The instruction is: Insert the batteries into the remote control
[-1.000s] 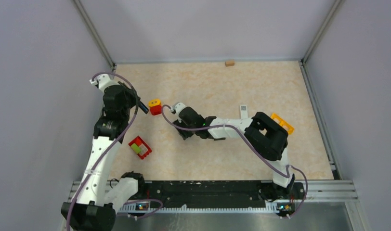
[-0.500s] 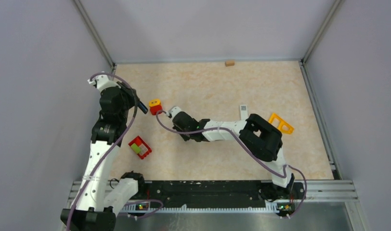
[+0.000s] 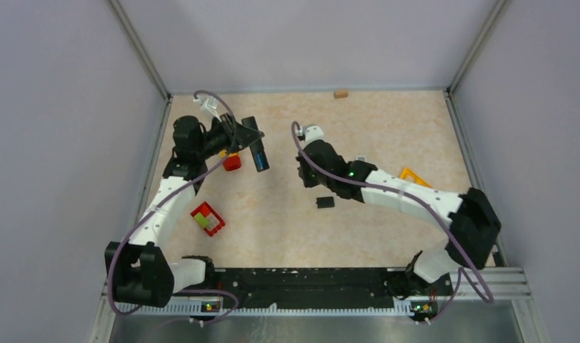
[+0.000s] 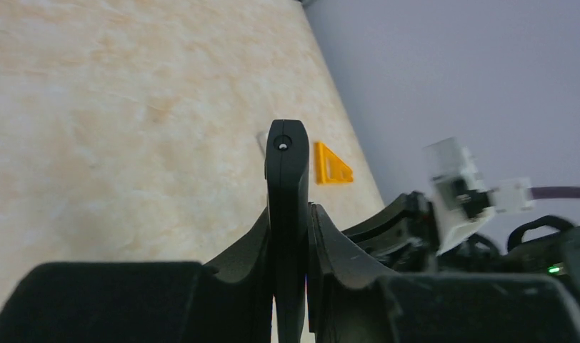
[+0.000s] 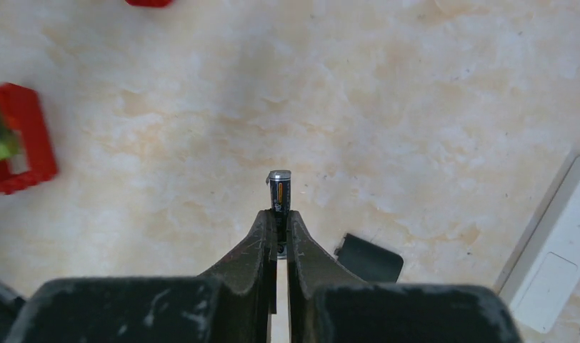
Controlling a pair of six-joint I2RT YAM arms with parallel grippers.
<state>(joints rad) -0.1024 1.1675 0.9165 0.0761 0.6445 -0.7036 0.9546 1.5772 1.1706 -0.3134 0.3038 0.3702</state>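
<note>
The left gripper [image 4: 288,214] is clamping a slim, smooth black remote control [image 4: 286,168] edge-on above the far left of the marbled beige table [image 3: 387,121]. The right gripper [image 5: 278,218] is pinching a tiny dark, silver-capped battery [image 5: 279,187] over the middle, near a flat black square [image 5: 369,259]. A red box [image 3: 207,219] at near left is holding something yellow-green.

- The top camera looks down from above the near edge onto the whole table [image 3: 358,121].
- The left wrist camera faces right, sharing the orange triangle [image 4: 332,164] with the top view.
- The right wrist camera looks straight down from close, sharing the red block [image 5: 16,139].
</note>
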